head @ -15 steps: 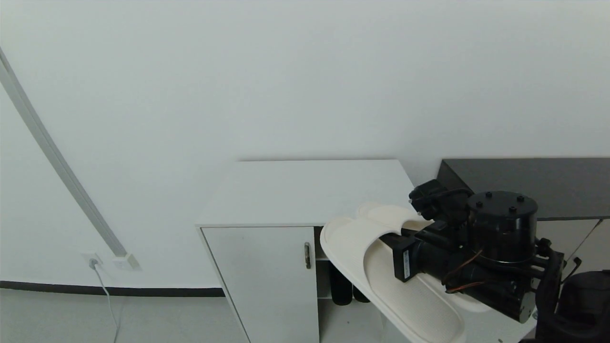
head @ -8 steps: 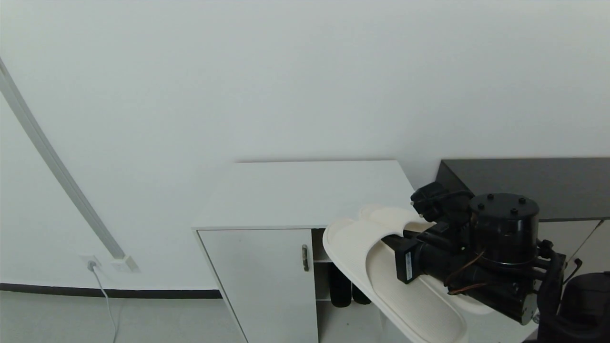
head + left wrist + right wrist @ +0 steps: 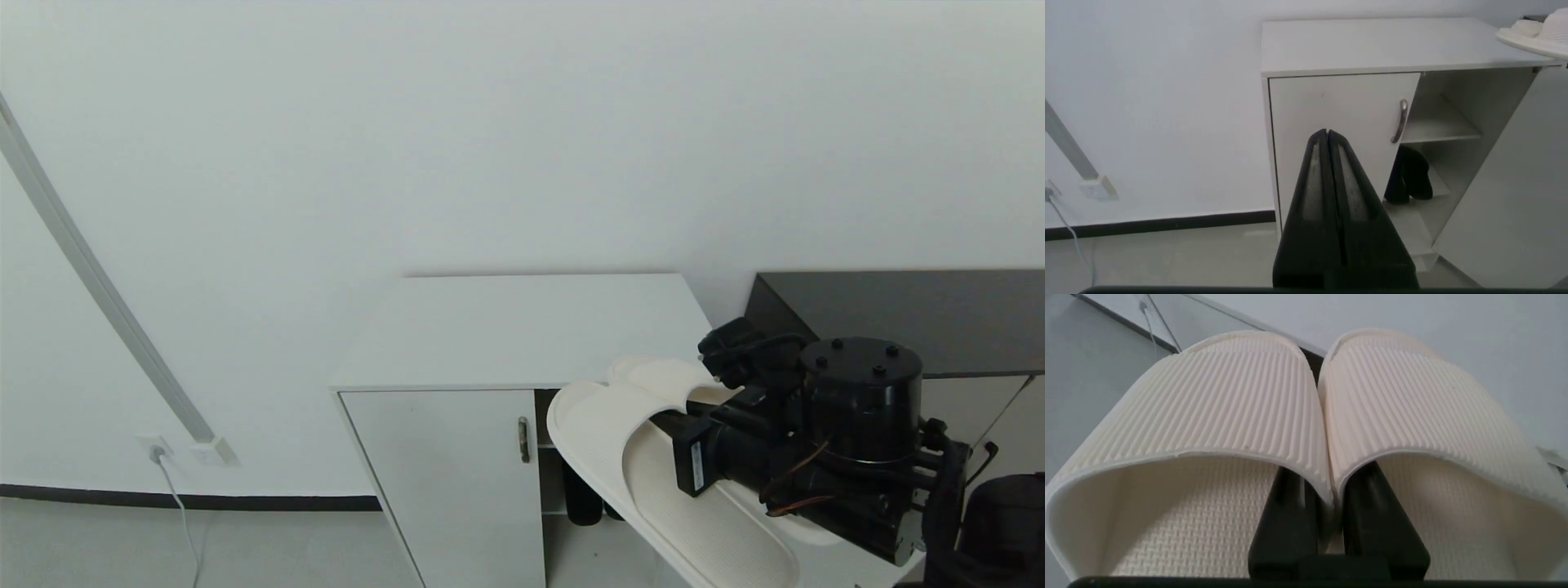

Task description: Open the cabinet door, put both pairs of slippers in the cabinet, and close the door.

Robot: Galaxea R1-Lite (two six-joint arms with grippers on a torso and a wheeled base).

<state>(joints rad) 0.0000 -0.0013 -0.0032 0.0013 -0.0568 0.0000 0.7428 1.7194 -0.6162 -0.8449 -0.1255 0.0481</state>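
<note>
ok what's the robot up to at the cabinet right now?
The right hand is shut on a pair of cream slippers, pinching their straps together, and holds them up in front of the white cabinet. The right door is open; the left door is closed. A dark pair, apparently the other slippers, stands inside below the shelf. The left hand is shut and empty, pointed at the cabinet. The cream pair is not yet in.
</note>
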